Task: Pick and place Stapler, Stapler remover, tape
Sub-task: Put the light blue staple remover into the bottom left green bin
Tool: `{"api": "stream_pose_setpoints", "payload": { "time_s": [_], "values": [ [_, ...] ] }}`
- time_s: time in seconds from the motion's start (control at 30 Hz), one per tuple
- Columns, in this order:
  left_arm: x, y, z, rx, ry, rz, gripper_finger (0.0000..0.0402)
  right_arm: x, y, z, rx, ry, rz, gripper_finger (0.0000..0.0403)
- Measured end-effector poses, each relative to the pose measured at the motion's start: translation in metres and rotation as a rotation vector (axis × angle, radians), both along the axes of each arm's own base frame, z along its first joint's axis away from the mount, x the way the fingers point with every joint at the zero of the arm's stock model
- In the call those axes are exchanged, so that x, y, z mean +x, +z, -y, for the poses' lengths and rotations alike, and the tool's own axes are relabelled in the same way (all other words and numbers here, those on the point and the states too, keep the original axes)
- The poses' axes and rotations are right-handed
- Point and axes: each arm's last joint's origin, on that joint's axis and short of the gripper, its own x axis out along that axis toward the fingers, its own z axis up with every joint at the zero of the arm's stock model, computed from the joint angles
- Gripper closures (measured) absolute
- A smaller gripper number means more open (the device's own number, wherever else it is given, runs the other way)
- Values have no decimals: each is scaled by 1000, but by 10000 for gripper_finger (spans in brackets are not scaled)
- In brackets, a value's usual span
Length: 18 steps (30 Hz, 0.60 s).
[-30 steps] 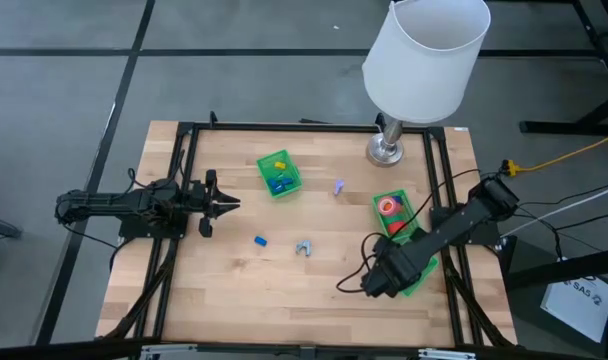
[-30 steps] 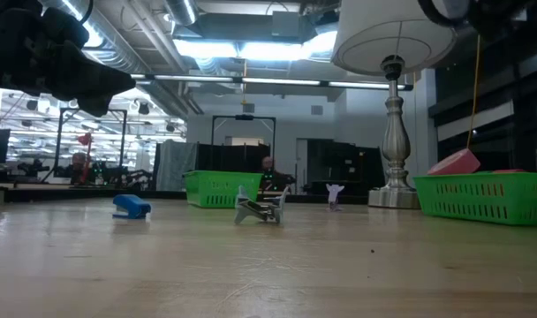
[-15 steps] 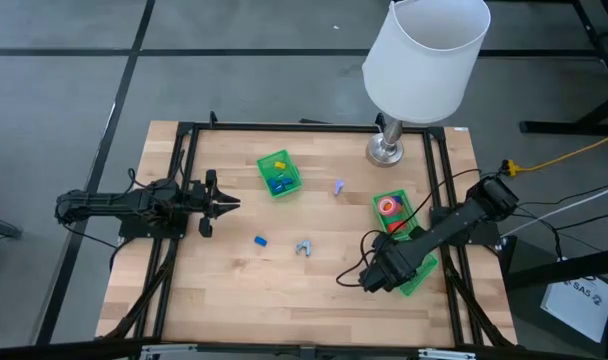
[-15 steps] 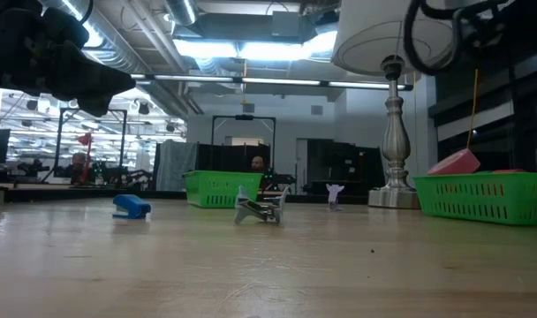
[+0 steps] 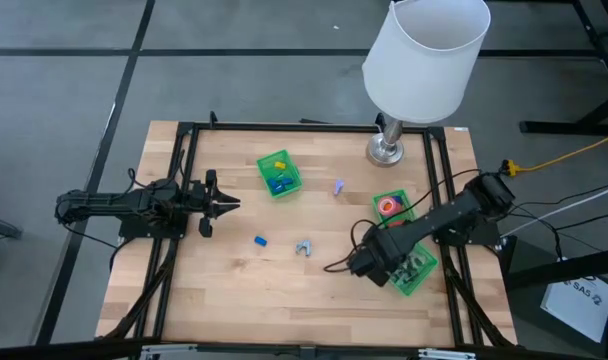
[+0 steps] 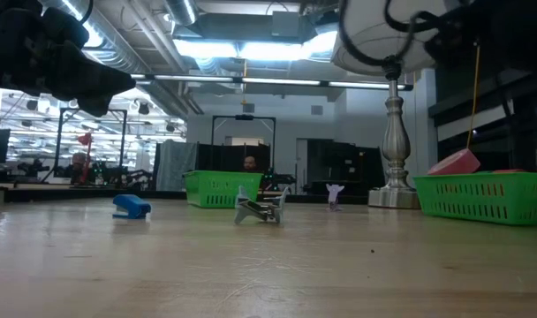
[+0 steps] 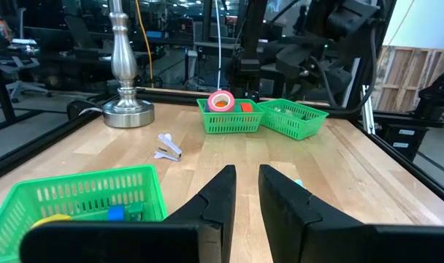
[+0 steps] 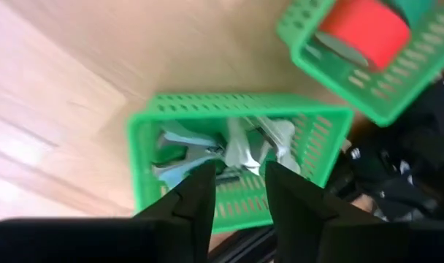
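Since the earlier frame the right claw (image 5: 362,262) has moved only slightly, still over its basket (image 5: 416,272) of stapler removers (image 8: 240,150); it is open, empty. One remover (image 5: 304,247) and a blue stapler (image 5: 260,241) remain mid-worktop. Tape (image 5: 388,207) is binned. Left claw (image 5: 230,203) waits, slightly parted, empty.

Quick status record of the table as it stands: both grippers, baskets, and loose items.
right gripper: open, empty, above the basket of staple removers
left gripper: waiting at table's left side, holding nothing
tape basket: holds a red tape roll
third basket: holds blue and yellow blocks
loose on table: blue stapler, grey staple remover, small purple item
lamp: far right corner
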Motion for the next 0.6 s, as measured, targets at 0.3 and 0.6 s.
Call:
{"api": "stream_pose_setpoints", "payload": {
  "time_s": [0.3,0.6],
  "values": [
    [0,0,0,0,0,0,343,26,9,18,107,76,124,277],
    [0,0,0,0,0,0,343,58,7,37,209,262,333,276]
  ]
}}
